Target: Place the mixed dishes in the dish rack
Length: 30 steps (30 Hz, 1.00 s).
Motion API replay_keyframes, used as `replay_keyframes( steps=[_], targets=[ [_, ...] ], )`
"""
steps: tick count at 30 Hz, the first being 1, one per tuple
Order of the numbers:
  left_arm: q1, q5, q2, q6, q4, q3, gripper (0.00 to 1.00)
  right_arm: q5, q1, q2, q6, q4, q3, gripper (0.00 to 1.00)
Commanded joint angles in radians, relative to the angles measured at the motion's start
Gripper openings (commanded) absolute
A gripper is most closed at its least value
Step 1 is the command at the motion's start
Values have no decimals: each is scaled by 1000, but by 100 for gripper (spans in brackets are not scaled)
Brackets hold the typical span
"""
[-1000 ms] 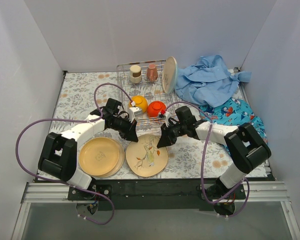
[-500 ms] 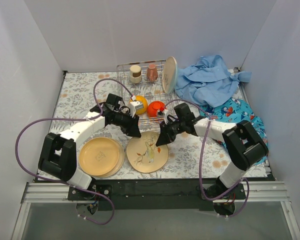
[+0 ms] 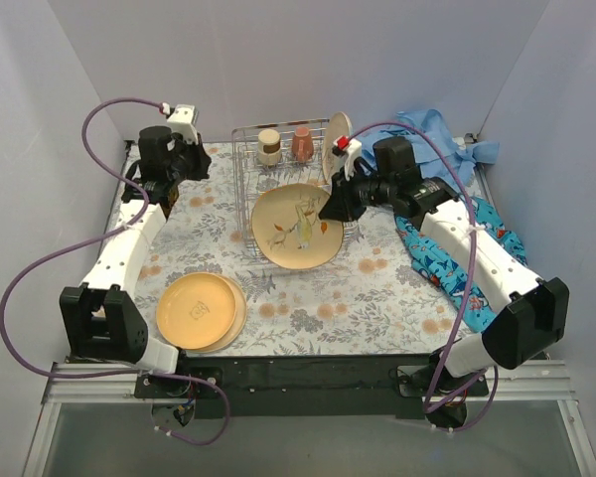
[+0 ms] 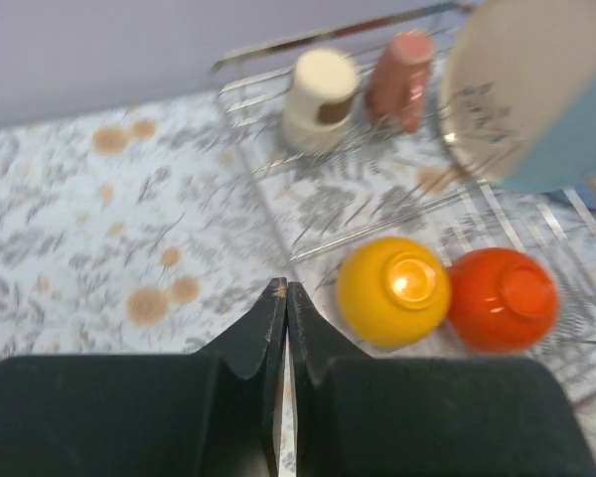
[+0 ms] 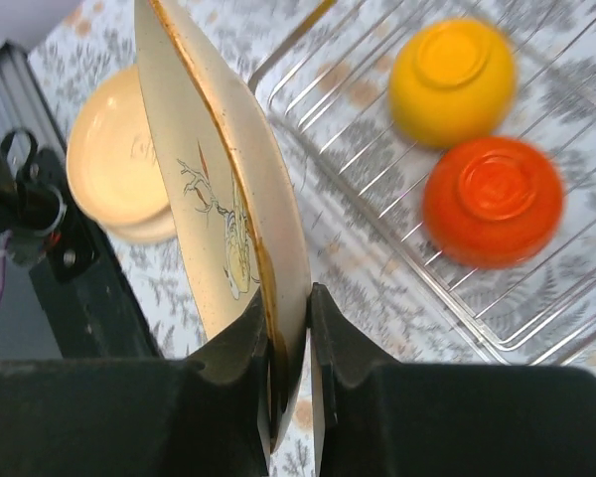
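- Being loaded: floral plate (image 3: 293, 229), clamped on edge by right gripper (image 3: 329, 212) at dish rack's (image 3: 243, 174) near side.
- Left gripper (image 4: 281, 291) is being held together, empty.
- Upright slotting is being called for next.

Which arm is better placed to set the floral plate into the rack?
Right: the right gripper holds the floral plate by its rim over the dish rack; the left gripper is shut, empty, beside it.

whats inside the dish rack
Two cups and a standing plate at the back, an orange bowl and a red bowl nearer. From above, the gripped floral plate hides the bowls.
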Motion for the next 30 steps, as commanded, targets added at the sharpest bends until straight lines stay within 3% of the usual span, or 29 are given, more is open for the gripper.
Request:
replay_keyframes(
  steps=[1,5,9,15,22,28,30],
  targets=[
    [11,-154,32,-89,49,-134,0,154,-5,-58,171,111,155,1],
    [11,-164,70,-140,45,-210,0,424,-3,-95,239,336,119,1],
    [7,-75,84,-171,33,-267,0,768,17,-80,223,452,109,1],
    [-50,20,61,-183,32,-319,0,1056,40,7,157,550,152,1],
    [-172,108,42,-206,43,-373,0,1187,47,121,75,674,181,1],
    [-202,102,13,-244,-7,-390,0,1317,57,222,-44,847,221,1],
    [-202,37,-14,-229,-36,-394,20,1335,57,254,-106,928,227,1]
  ],
)
